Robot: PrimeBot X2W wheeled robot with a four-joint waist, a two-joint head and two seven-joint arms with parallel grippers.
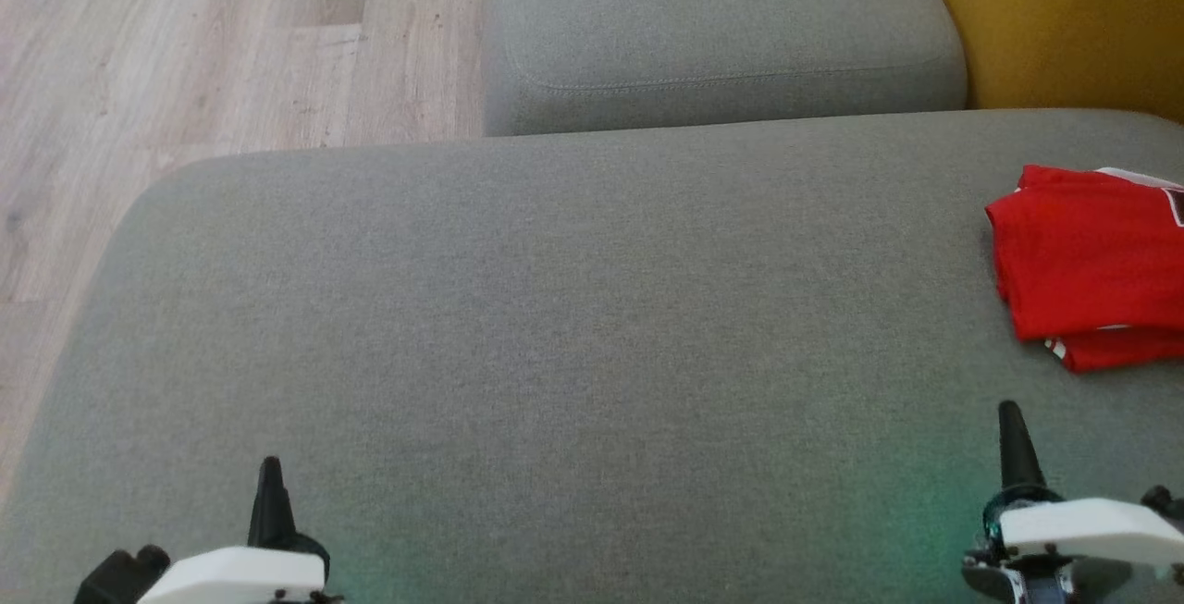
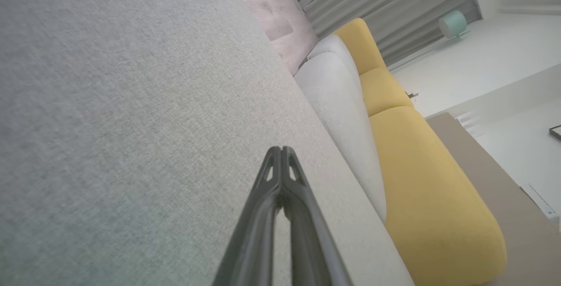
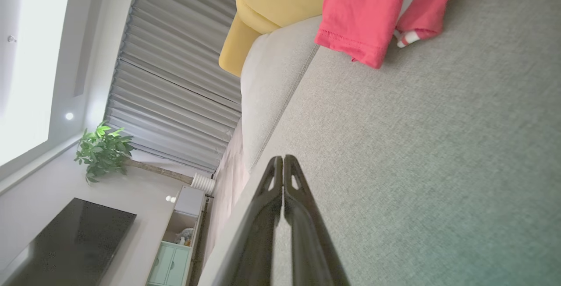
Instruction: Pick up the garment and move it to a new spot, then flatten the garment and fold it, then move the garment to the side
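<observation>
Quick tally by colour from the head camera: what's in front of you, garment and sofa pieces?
Red: 1, the garment
Grey: 2, the near seat cushion and the far cushion
Yellow: 1, the yellow sofa section
Total: 4

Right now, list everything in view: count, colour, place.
garment: one, red with white trim, folded, on the large cushion's right end.
large cushion: one, grey, beneath both hands.
smaller cushion: one, grey, beyond the large one.
sofa: one, yellow, far right.
floor: pale wood, far left.
curtain: grey, pleated, across the room.
plant: one, green, beside the curtain.
screen: one, black, near the plant.
left hand: dark fingers shut, empty, lower left.
right hand: dark fingers shut, empty, lower right, short of the garment.
</observation>
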